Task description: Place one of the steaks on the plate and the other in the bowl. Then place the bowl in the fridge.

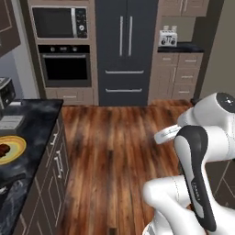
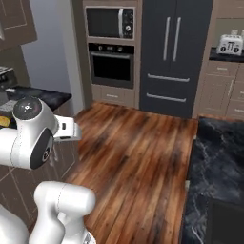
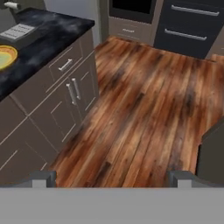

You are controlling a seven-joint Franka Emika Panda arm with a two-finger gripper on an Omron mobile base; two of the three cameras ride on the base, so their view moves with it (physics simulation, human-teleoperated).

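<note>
While the fridge [image 1: 123, 50] stands shut across the wooden floor [image 1: 114, 151] at about twelve o'clock in the left base view, both doors and both lower drawers closed, the gripper [image 3: 111, 177] hangs over bare floorboards with its jaws spread wide and nothing between them. At nine o'clock in that same view a yellow plate [image 1: 18, 143] sits on the dark stone counter [image 1: 32, 119] with one steak [image 1: 3, 150] lying on it, cut off by the picture's edge. The plate's rim [image 3: 9, 56] also peeks in at ten o'clock of the hand view. I cannot find the bowl or the second steak from these angles, so how far the sorting has come is uncertain; judging by the loaded plate, the plate half looks done and the bowl half is probably in hand. Next, the arm would need to swing toward the counter, locate the remaining meat or the bowl, and descend with the jaws straddling it before closing.
</note>
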